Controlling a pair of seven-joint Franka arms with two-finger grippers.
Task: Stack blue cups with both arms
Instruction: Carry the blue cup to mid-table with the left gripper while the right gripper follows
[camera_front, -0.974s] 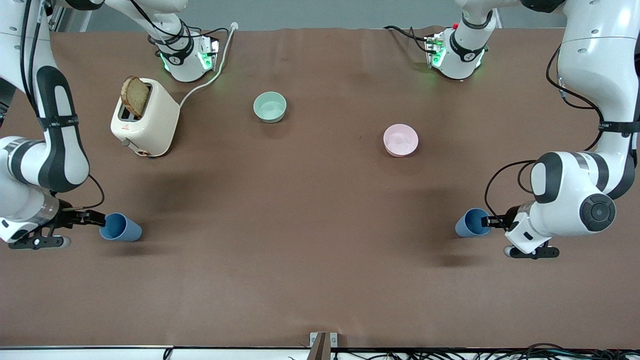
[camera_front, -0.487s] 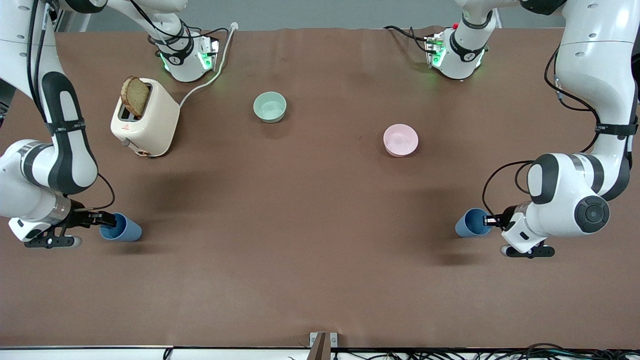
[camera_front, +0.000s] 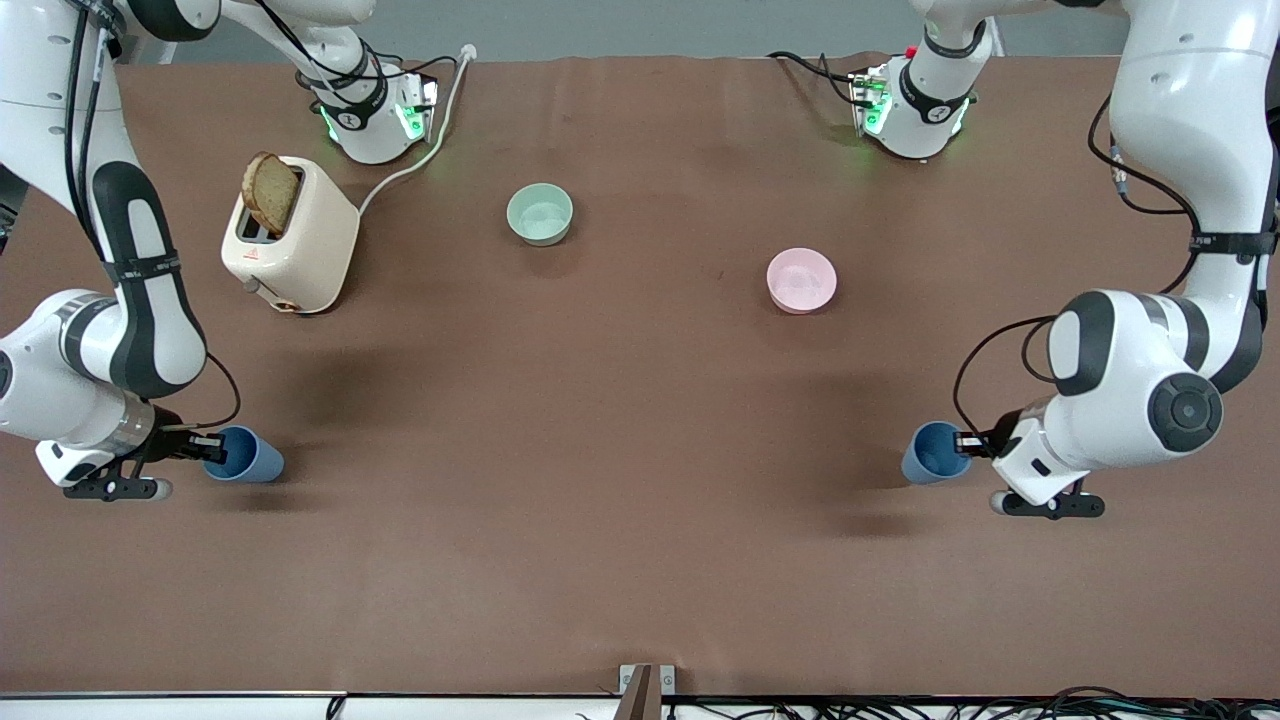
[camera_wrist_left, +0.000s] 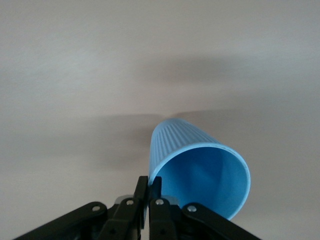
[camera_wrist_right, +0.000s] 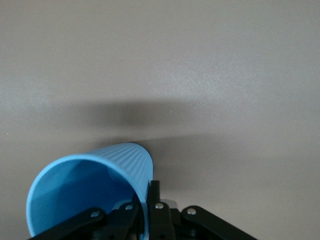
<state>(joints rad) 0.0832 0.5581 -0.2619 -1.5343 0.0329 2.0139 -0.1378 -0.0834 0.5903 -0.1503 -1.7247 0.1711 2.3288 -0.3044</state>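
Two blue cups are near the ends of the table. One blue cup (camera_front: 248, 456) lies on its side at the right arm's end, mouth toward my right gripper (camera_front: 212, 446). That gripper is shut on its rim, one finger inside and one outside, as the right wrist view shows for the cup (camera_wrist_right: 95, 182) and gripper (camera_wrist_right: 150, 192). The other blue cup (camera_front: 928, 453) is at the left arm's end, tilted, with its mouth showing. My left gripper (camera_front: 962, 441) is shut on its rim, as the left wrist view shows for the cup (camera_wrist_left: 200, 160) and gripper (camera_wrist_left: 149, 186).
A cream toaster (camera_front: 292, 238) with a slice of bread stands near the right arm's base, its white cable (camera_front: 420, 160) running toward that base. A mint-green bowl (camera_front: 540, 213) and a pale pink bowl (camera_front: 801, 279) sit mid-table, nearer the arms' bases than the cups.
My right gripper slid onto its cup's rim and shut. My left gripper moved slightly toward the table's middle with its cup, which has tilted so its mouth shows more.
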